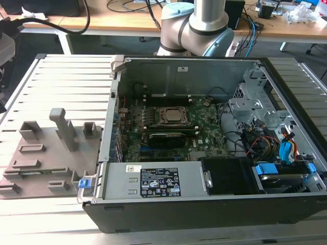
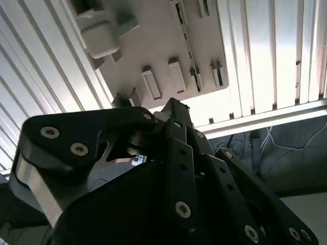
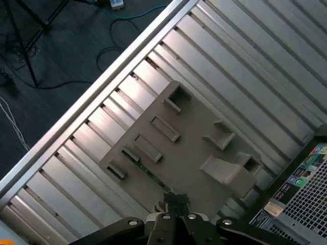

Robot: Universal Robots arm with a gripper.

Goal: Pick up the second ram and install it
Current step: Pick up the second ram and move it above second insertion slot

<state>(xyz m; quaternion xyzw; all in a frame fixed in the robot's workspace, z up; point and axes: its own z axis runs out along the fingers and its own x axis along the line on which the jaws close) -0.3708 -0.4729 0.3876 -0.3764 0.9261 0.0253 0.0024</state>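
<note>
The second ram (image 3: 148,172) shows as a thin green strip standing on edge in a slot of the grey holder tray (image 3: 194,153); in the second wrist view the ram (image 2: 185,41) is a narrow dark line on the tray (image 2: 153,46). My gripper (image 3: 172,203) hangs well above the tray, shut, its tips meeting just off one end of the strip with nothing between them. Its black linkage (image 2: 176,104) fills the foreground of the second wrist view. In the exterior view the tray (image 1: 51,168) lies to the left of the open computer case (image 1: 204,204).
Inside the case lies the green motherboard (image 1: 204,127) with the CPU socket (image 1: 173,116) and dark slots beside it. Cables and drive cages (image 1: 265,117) crowd the case's right side. The ribbed metal table (image 1: 61,81) surrounds the tray. The arm's base (image 1: 194,30) stands behind the case.
</note>
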